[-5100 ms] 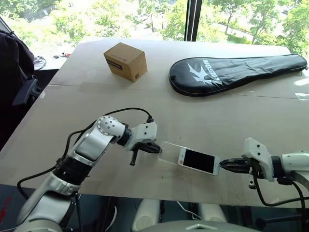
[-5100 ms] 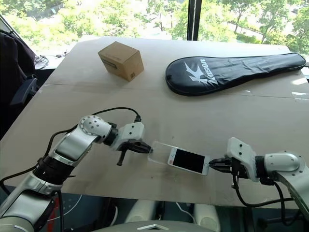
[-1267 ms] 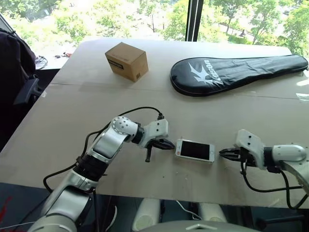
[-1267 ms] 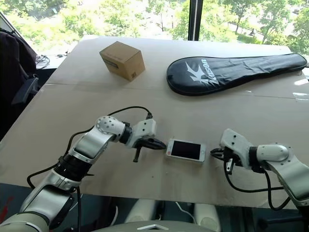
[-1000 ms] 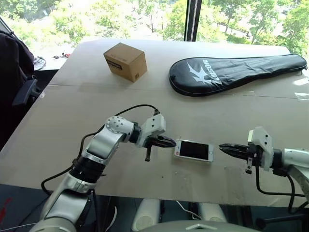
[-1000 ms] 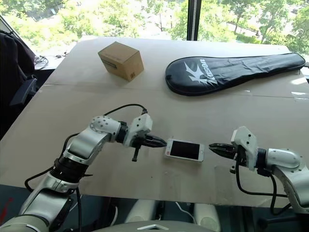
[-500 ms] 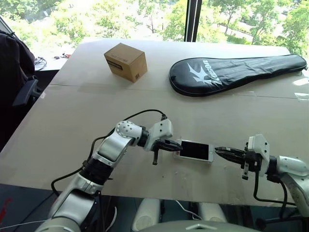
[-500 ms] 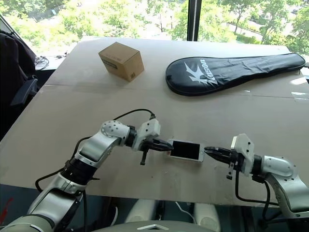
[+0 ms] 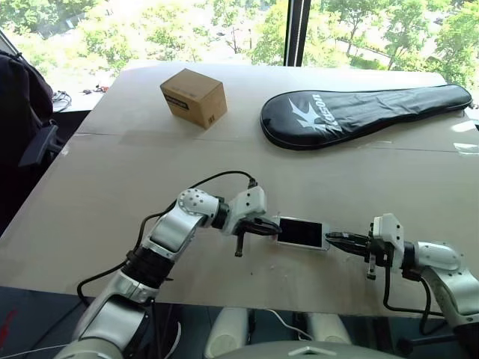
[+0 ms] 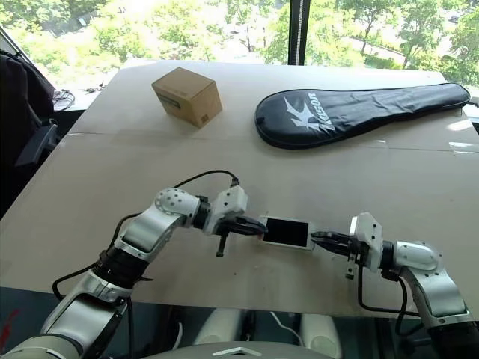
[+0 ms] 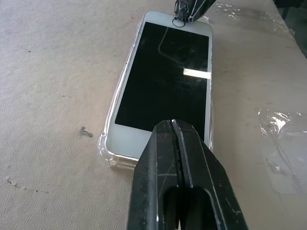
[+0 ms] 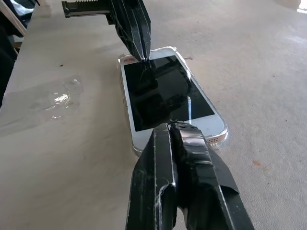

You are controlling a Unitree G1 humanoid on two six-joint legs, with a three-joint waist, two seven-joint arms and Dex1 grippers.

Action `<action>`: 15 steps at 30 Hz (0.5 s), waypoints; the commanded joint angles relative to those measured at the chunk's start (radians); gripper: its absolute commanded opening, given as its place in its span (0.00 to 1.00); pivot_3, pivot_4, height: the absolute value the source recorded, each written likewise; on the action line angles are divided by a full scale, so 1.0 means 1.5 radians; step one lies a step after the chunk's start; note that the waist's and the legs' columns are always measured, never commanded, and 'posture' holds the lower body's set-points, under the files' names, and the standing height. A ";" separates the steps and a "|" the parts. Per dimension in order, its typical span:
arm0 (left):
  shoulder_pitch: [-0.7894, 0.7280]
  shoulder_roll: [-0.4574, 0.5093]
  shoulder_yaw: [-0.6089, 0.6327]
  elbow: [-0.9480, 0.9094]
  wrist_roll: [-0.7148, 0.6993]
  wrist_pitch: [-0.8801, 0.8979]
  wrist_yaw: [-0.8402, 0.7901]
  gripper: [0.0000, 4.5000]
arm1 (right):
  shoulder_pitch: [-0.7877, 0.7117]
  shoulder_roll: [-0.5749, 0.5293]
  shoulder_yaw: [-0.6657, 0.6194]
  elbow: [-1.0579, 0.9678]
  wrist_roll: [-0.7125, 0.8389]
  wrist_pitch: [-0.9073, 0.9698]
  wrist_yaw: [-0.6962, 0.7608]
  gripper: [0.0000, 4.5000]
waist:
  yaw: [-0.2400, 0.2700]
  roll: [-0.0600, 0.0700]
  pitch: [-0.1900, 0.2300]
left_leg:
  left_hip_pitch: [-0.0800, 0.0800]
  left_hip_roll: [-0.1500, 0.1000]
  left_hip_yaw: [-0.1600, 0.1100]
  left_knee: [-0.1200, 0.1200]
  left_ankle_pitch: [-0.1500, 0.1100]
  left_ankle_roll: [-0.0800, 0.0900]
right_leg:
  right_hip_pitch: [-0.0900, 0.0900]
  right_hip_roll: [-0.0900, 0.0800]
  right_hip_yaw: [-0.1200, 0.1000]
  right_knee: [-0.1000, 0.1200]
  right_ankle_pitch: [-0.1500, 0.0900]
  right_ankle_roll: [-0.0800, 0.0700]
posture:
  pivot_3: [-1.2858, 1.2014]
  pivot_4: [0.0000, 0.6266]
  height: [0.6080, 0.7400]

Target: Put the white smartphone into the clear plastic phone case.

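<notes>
Landmark is the phone. Far up-left of it, a cardboard box sits on the table; up-right of it lies a black racket cover. Neither is near the phone, nothing blocks access. A black cable loops over the left arm, left of the phone. A crumpled bit of clear film lies on the table beside the phone. Table is a pale beige board surface with a seam running across beyond the phone; past the far edge is a window with green trees and a dark frame post. Dark chair-like object far left of the phone. Phone lies flat, screen up, seated in the clear case, whose rim shows around its edges. Left gripper fully closed, tips touching the phone's left short end. Right gripper also fully closed, tips touching the phone's right short end. Neither is holding anything.
</notes>
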 commanded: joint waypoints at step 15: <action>0.028 0.016 -0.017 -0.009 0.030 0.031 0.009 0.00 | -0.012 -0.011 0.150 0.085 -0.088 0.218 -0.049 0.01 | -0.016 -0.012 -0.024 | 0.018 0.001 0.002 -0.010 -0.002 0.003 | 0.012 0.000 0.004 -0.002 -0.001 -0.003 | 0.52 0.24 1.00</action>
